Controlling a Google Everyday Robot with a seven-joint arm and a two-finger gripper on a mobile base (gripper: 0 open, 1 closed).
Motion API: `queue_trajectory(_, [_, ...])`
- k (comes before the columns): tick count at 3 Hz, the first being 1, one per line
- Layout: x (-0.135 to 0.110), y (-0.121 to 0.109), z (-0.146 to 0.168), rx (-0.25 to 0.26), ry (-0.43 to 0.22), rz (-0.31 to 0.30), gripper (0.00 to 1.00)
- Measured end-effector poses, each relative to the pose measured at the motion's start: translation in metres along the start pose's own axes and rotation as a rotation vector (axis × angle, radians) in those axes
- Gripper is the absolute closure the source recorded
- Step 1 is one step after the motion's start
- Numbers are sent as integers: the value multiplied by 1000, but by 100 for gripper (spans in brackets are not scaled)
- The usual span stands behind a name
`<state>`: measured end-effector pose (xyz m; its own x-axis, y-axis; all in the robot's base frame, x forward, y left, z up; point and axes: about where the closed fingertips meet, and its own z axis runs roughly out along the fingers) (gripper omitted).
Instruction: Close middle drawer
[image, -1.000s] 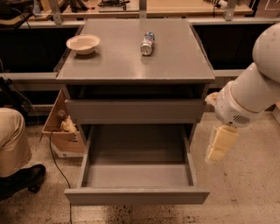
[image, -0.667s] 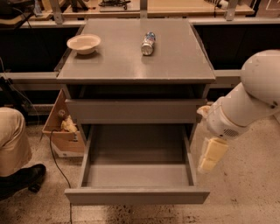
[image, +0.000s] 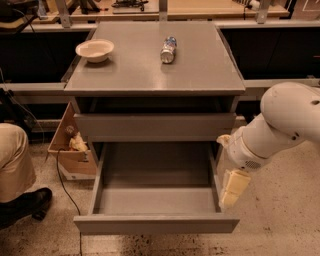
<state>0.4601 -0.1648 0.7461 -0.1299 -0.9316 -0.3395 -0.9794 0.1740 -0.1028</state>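
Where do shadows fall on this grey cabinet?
Camera view: the cabinet top is evenly lit; shadow fills the gap beneath it and the back of the open middle drawer; the pincer, by that drawer's right side, catches light.

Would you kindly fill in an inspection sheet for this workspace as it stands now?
Surface: grey cabinet top, carrying two items.
Job's things: middle drawer pulled far out, nothing seen inside.
Clutter: white bowl at the top's back left; can lying on its side mid-top.
Grippers: gripper hangs pointing down beside the drawer's right wall; contact cannot be told.
Cables: black cable on the floor, left of the drawer.
Surroundings: cardboard box left of the cabinet; person's leg and black shoe at far left.
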Motion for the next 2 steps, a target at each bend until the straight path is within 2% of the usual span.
queue_trajectory(1, [5, 6, 24, -2, -25, 25, 0])
queue_trajectory(2, [18, 10, 76, -16, -48, 67, 0])
